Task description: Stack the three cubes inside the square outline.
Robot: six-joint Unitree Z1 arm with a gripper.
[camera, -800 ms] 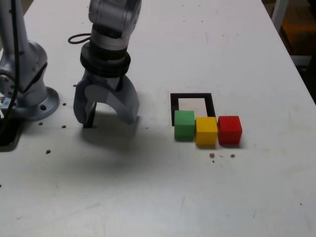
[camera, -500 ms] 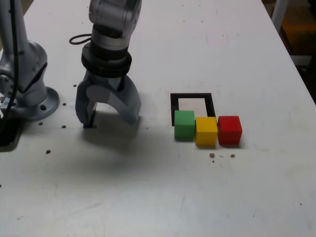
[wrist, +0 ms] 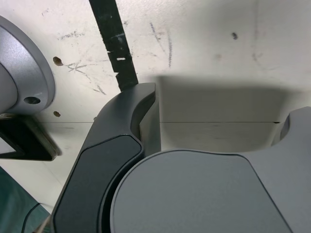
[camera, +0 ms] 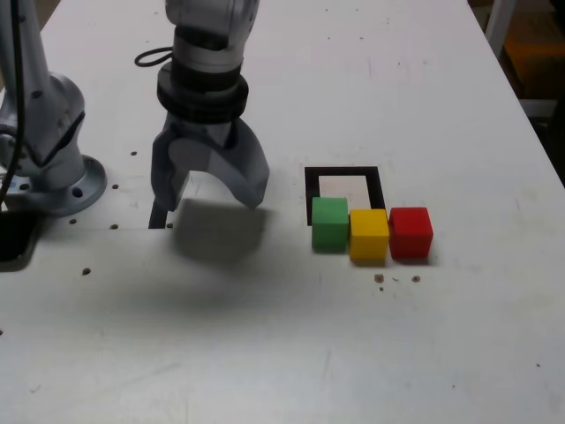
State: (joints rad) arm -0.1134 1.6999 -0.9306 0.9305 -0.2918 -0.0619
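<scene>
The gripper (camera: 210,196) hangs empty, fingers spread, well left of the cubes in the exterior view. Green (camera: 329,223), yellow (camera: 369,235) and red (camera: 410,232) sit in a touching row, green overlapping the outline's (camera: 343,170) near edge. Best approach: descend squarely over one cube without nudging its neighbours.

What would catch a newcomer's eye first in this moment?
The green cube, yellow cube and red cube sit in a tight row on the white table, just in front of the square outline. The open gripper hangs empty to their left in the exterior view.
</scene>
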